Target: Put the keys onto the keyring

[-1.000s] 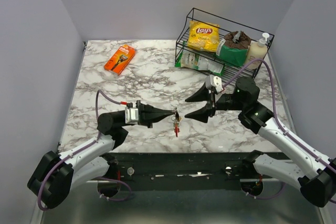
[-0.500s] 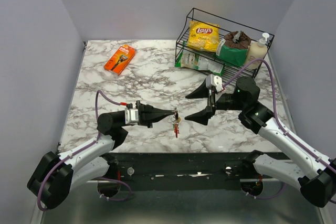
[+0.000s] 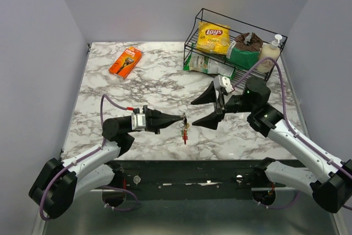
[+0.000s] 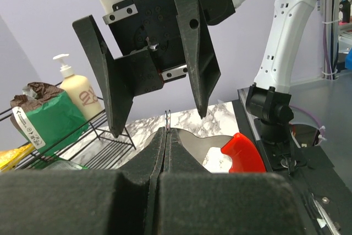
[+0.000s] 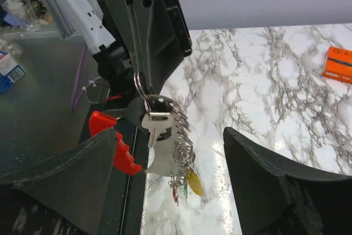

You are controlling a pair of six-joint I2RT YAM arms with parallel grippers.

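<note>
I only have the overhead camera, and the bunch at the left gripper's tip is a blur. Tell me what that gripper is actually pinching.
Observer: The left gripper is shut on a thin wire loop. The keys hang below it.
Operator: Report whether the right gripper touches them.
Observer: It does not. The right gripper is open, with both fingertips still short of the bunch. Its wrist view shows a gap only on the right side.
Operator: Find the keyring's red side.
Observer: The keyring sits in the bunch below the loop, its red side toward the table's near edge. A yellow key head hangs near the bottom.
</note>
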